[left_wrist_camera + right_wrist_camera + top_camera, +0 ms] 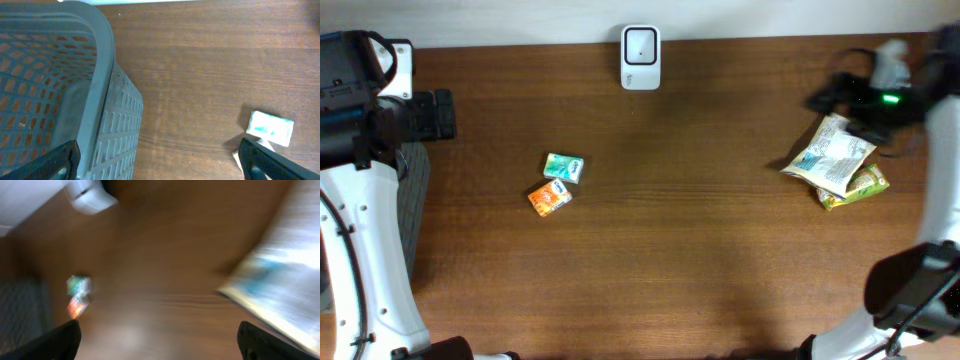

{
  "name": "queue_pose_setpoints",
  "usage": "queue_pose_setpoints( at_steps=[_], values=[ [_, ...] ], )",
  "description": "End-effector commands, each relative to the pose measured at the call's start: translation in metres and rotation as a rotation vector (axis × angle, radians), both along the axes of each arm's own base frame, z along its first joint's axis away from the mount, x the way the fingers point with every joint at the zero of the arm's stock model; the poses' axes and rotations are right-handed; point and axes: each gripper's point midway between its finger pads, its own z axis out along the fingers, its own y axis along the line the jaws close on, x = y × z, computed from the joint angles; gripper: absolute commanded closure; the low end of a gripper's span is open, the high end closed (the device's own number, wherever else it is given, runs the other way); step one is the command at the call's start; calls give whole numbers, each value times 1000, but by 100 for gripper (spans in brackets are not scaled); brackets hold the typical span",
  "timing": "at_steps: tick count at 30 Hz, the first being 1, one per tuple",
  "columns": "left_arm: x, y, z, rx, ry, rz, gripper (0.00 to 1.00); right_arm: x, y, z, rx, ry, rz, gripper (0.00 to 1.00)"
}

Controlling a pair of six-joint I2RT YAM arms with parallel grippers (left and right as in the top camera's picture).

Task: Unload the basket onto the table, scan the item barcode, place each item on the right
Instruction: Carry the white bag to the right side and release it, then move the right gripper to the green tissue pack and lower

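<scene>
Table: brown wood-grain table (700, 230), seen from overhead.
Scanner: white rounded barcode scanner (641, 57) at the 12 o'clock edge, standing alone.
Item: white-and-blue printed foil pouch (832, 155) lies flat at about 3 o'clock, well apart from the scanner. It rests partly on a green-and-yellow snack pouch (865, 185), which sticks out on its 5 o'clock side.
Right end effector (160, 345): released. The fingers stand wide at both lower corners of the wrist view with nothing between them. The view is blurred, and the pouch shows at its 3 o'clock side.
Left end effector (160, 167): released, fingers wide apart and empty, above the table beside a grey perforated plastic basket (60, 75) at the 9 o'clock edge.
Other items: small teal packet (563, 167) and small orange packet (550, 198), just beside each other, at about 9 o'clock from the table centre.
</scene>
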Motion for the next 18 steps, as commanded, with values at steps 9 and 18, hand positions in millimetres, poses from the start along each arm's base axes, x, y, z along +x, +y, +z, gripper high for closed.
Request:
queue_pose_setpoints(
  at_steps=[9, 18],
  values=[
    [-1, 3, 0, 12, 4, -3, 1, 20, 326, -68, -256, -345, 593, 21],
    [-1, 3, 0, 12, 5, -4, 1, 14, 432, -144, -322, -513, 706, 35]
  ],
)
